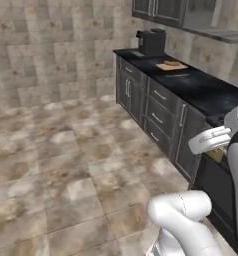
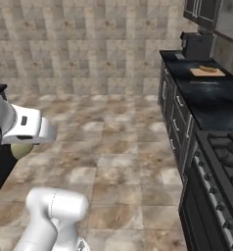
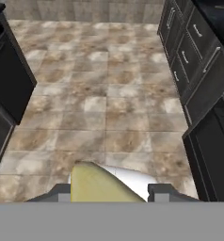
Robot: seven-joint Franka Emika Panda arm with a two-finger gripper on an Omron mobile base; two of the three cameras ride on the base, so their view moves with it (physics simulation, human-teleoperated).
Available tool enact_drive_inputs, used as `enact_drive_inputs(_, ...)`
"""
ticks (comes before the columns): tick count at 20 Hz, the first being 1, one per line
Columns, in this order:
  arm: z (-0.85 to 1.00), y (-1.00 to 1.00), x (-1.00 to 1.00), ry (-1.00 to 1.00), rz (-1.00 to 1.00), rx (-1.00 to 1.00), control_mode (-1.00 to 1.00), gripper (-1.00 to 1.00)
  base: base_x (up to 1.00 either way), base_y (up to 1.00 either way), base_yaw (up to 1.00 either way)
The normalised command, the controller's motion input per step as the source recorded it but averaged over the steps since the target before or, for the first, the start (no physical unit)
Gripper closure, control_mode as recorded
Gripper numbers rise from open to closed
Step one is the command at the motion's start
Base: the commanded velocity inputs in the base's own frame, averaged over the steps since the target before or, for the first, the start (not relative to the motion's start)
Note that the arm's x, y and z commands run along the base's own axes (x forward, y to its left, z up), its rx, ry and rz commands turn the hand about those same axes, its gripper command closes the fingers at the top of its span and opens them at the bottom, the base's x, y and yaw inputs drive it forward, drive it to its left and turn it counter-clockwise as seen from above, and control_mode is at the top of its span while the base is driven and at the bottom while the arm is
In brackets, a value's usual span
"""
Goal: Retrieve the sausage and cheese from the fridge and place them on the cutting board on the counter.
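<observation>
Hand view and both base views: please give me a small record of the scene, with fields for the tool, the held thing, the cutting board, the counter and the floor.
tool: closed on the cheese, above the tiled floor
cheese: yellow-green chunk between the fingers; also visible under the hand in the left base view
cutting board: on the counter next to the coffee machine, a brown oblong thing lies on it
counter: black, over dark cabinets
coffee machine: at the counter's far end
floor: brown-beige tiles
</observation>
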Motion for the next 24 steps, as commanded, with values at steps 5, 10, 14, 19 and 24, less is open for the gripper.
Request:
enact_drive_inputs(5,0.0,0.0,0.0,0.0,0.0,0.0,1.0,1.0,1.0,0.0,0.0)
enact_drive_inputs(10,0.0,0.0,0.0,0.0,0.0,0.0,1.0,1.0,1.0,0.0,-0.03)
enact_drive_inputs(14,0.0,0.0,0.0,0.0,0.0,0.0,1.0,1.0,1.0,0.02,-0.16)
enact_drive_inputs(19,0.0,0.0,0.0,0.0,0.0,0.0,1.0,1.0,1.0,0.11,-0.26)
enact_drive_inputs(24,0.0,0.0,0.0,0.0,0.0,0.0,1.0,1.0,1.0,0.09,-0.24)
